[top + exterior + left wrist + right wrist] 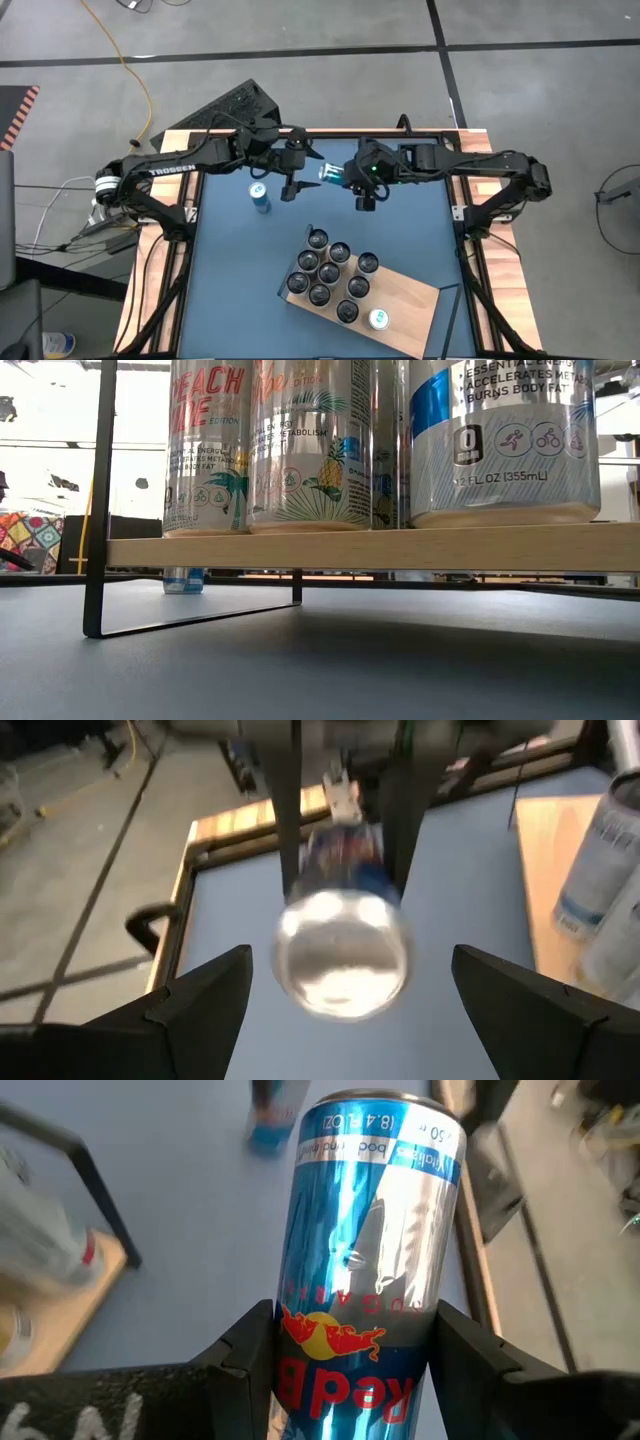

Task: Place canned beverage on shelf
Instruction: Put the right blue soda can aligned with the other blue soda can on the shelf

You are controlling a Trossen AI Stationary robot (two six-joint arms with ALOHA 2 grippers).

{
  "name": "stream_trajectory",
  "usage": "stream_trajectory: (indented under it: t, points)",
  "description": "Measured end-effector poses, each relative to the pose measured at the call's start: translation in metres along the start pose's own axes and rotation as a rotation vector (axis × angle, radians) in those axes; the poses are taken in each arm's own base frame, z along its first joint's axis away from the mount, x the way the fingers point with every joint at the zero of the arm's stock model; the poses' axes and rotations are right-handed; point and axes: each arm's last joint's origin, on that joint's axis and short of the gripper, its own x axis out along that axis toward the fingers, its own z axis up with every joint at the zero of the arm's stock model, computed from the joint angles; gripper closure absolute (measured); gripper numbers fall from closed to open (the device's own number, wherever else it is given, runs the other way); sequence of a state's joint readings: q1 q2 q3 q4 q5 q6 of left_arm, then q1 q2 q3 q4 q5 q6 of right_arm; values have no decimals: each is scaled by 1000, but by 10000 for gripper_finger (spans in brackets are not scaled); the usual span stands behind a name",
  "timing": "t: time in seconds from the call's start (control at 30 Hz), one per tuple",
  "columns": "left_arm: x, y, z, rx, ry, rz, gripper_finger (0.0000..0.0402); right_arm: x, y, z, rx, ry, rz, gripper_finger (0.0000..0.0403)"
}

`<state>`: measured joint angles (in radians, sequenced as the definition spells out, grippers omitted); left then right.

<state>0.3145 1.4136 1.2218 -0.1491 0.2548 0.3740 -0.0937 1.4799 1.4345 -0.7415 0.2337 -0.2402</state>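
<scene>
We see the blue table (240, 280) with wooden strips along its sides, both arms reaching in over its far half

The shelf (405, 300) sits angled on the near-right part of the table, a light wood board on a thin black frame (100, 510). From the low view it stands raised off the table top, with tall cans (300, 445) in a row along its edge. From above we count about ten cans (330, 275) on it, clustered on its left half, one more with a pale top near its near edge; the right end of the board is bare

Right claw (345, 176) is above the far middle of the table, pinching a blue and silver can (365, 1280) around its body; the can lies roughly sideways in the air, well apart from the shelf. In the right wrist view both fingers (245, 1355) press against its sides

Left claw (292, 180) is just beside that can, fingers spread, holding nothing. Its wrist view looks straight at the can's round end (345, 955), which sits between the spread fingers (205, 995) without touching them

One more small blue can (260, 197) stands upright on the table, left of centre, below the left arm
</scene>
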Motion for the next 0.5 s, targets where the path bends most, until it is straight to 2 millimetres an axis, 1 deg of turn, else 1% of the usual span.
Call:
stream_trajectory:
  t: [0.03,0.1,0.2,0.5]
  points:
    - [3,0,-2,-2,11,6,72,-1,-1,2,0,-19,-4,209]
    - [5,0,0,7,-13,20,72,-2,-2,5,7,-48,-11,209]
    - [5,1,2,20,-24,33,72,-1,-1,2,2,-26,-6,209]
    - [5,-2,1,31,-8,30,72,-1,-2,9,14,-89,-20,209]
